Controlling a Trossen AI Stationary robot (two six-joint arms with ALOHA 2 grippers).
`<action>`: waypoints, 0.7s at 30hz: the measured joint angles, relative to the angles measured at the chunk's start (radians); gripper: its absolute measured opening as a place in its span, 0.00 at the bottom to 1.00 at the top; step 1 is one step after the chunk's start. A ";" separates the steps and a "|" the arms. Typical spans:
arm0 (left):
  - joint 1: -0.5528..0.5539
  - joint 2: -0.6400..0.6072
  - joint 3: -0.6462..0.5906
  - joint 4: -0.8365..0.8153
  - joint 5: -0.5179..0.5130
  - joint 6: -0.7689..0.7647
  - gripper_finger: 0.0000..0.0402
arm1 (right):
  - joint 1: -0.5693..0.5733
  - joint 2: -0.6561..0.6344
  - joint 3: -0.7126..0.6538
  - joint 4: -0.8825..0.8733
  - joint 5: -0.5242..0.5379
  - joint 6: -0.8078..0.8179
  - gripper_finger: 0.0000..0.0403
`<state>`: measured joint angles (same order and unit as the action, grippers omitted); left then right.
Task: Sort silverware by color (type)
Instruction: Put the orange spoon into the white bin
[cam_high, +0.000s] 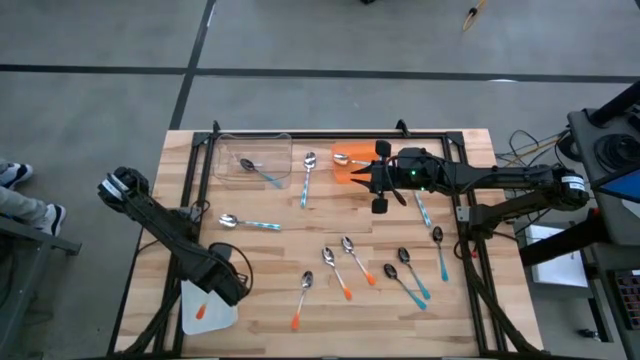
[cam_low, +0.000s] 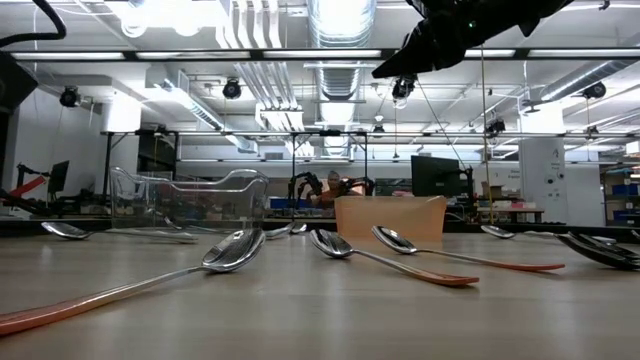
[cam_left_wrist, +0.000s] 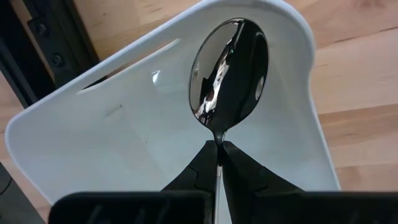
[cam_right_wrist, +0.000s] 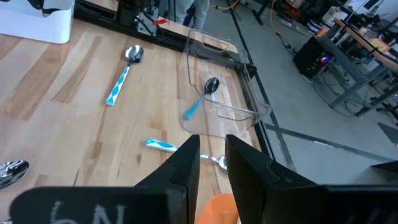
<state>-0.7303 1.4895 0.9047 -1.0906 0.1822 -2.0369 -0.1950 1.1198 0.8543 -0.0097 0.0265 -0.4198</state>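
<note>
Left gripper (cam_high: 232, 288): held over the white tray (cam_high: 192, 310) at the table's (cam_high: 270, 320) near left corner; a spoon (cam_left_wrist: 229, 71) is gripped by its handle, its bowl over that tray.
Right gripper (cam_high: 380, 186): held above the far middle of the table.
Orange bin (cam_high: 348, 172): just beside the right gripper, toward the far edge.
Clear bin (cam_high: 252, 158): well left of the right gripper; one spoon (cam_high: 262, 172) is contained.
Loose spoons (cam_high: 345, 262): spread on the table nearer than the right gripper, between the two grippers.

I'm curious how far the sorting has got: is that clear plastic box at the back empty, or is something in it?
Not empty. The clear box holds one spoon with a light-blue handle, lying flat inside it.
</note>
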 joint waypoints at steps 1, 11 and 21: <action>0.000 0.000 0.000 0.000 0.001 0.000 0.00 | 0.000 0.000 0.000 0.000 0.000 0.000 0.17; -0.010 0.000 -0.010 0.019 0.003 0.010 0.00 | 0.000 0.000 0.000 -0.001 0.000 -0.003 0.17; -0.014 0.000 -0.053 0.103 0.003 0.012 0.00 | 0.000 0.000 0.000 -0.001 0.000 -0.003 0.17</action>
<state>-0.7439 1.4895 0.8517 -0.9873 0.1852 -2.0251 -0.1949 1.1198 0.8543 -0.0107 0.0263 -0.4225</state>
